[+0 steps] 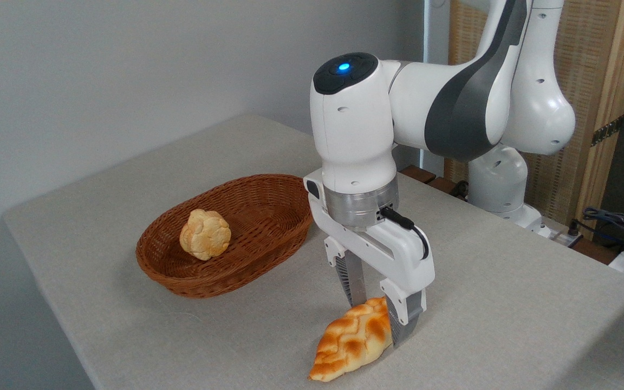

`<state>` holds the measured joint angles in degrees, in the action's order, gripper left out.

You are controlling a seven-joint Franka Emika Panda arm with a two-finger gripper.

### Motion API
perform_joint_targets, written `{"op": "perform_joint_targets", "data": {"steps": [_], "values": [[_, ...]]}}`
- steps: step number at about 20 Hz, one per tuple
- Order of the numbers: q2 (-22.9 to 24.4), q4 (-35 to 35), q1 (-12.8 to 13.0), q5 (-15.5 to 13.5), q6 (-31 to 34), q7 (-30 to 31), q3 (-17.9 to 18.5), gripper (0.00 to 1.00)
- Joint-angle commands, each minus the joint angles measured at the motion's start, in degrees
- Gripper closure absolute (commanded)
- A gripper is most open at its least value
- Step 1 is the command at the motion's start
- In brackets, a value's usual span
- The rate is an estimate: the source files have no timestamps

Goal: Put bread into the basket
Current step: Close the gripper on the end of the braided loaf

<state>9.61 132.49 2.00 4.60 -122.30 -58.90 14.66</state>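
Nearest, well right of the reddish-brown oval wicker basket (224,234), lies the golden braided leaf-shaped bread (351,341), probably light and squashy, its blunt end straddled by the white gripper's (379,317) spread fingers.

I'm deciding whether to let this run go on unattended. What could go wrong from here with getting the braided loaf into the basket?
1. The hand straddles only the back end of the bread, so most of the loaf sticks out forward; on lifting it may droop, swing or slip out.
2. The bun already sits in the basket, so the loaf could land on it and tip over the rim.
3. The loaf lies near the picture's bottom edge; a slip could send it out of view.
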Motion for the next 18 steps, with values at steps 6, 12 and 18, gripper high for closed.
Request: {"op": "perform_joint_targets", "data": {"steps": [6,12,18], "values": [[-0.8,0.7,0.3,-1.5,-3.6,-0.7,-0.3,0.0],[-0.8,0.7,0.3,-3.5,-4.6,-0.9,-0.4,0.62],[-1.1,0.8,0.4,-3.5,-4.6,-0.9,-0.4,0.62]]}}
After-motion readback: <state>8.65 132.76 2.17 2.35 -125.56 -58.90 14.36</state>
